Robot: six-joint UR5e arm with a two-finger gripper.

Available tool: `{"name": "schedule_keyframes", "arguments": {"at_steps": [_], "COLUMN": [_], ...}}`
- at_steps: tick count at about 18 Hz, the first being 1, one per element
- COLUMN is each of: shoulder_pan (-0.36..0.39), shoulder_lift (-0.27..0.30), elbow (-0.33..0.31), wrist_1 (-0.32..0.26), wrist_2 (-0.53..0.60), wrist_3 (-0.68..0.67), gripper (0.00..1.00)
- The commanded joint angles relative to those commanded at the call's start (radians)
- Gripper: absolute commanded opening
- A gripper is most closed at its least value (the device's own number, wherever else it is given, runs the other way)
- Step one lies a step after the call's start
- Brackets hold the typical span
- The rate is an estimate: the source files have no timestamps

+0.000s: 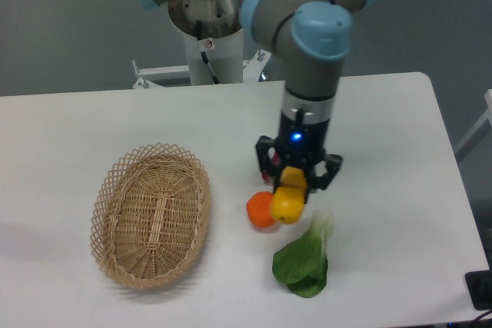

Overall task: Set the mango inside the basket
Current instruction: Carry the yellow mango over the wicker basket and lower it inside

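The yellow-orange mango (289,197) hangs above the table, held end-down between the black fingers of my gripper (293,181), which is shut on it. It is just right of the round orange fruit (260,210) and partly overlaps it in this view. The light tan wicker basket (123,250) lies on the table to the left, empty, well apart from the gripper.
A green leafy vegetable (305,257) lies on the table just below and right of the gripper. The purple-red vegetable is mostly hidden behind the gripper. The robot base column (209,32) stands at the back edge of the white table.
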Motion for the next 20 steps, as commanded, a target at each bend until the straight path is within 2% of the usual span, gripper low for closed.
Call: {"name": "schedule_keyframes", "arguments": {"at_steps": [4,9,11,14,18,20], "shoulder_pan": [-0.127,-0.236,-0.26,-0.293,-0.327,-0.329], "shoulder_lift": [-0.048,-0.071,-0.078,-0.129,-0.169,-0.169], "elbow": [-0.002,-0.006,-0.011,-0.012,-0.021,-0.023], "wrist_1": [0.025,0.023,0.023,0.028,0.031,0.031], "wrist_2": [0.071,0.089,0.089,0.095,0.123,0.123], "wrist_3": [-0.15,-0.261,-0.273,-0.275,-0.272,-0.27], "gripper": [0.47,0.47,0.47,0.48,0.48,0.5]}}
